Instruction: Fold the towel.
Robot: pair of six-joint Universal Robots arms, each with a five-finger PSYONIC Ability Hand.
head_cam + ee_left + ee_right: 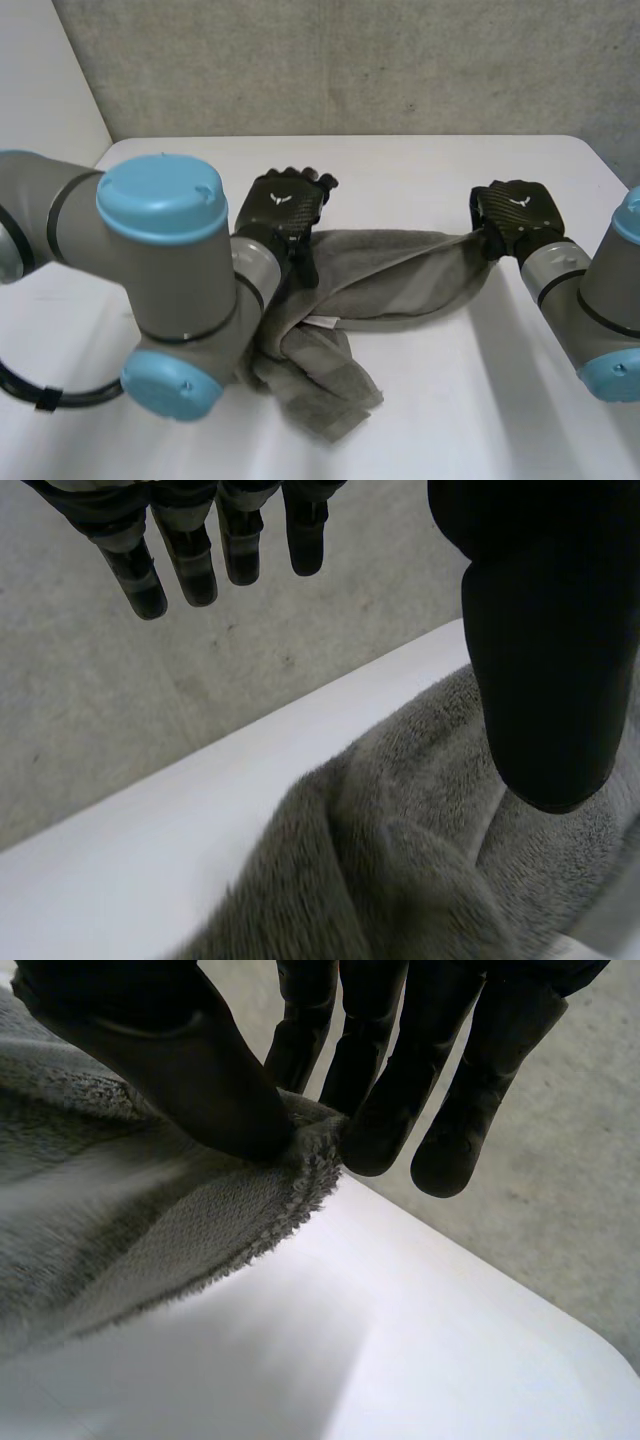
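Observation:
A grey towel (400, 275) lies rumpled across the white table (450, 420), stretched from hand to hand, with a crumpled bunch (315, 385) near my left arm. My left hand (285, 205) is over the towel's left end. In the left wrist view its fingers (190, 550) are straight and its thumb (545, 650) stands apart over the towel (400, 880), holding nothing. My right hand (515, 215) is at the towel's right end. In the right wrist view its thumb (190, 1070) and fingers (380, 1110) pinch the towel's edge (310, 1135).
A grey concrete wall (350, 60) rises just behind the table's far edge (400, 137). Bare table surface lies beyond the towel and in front of the right arm (590, 310). My left arm (160, 270) covers the table's left part.

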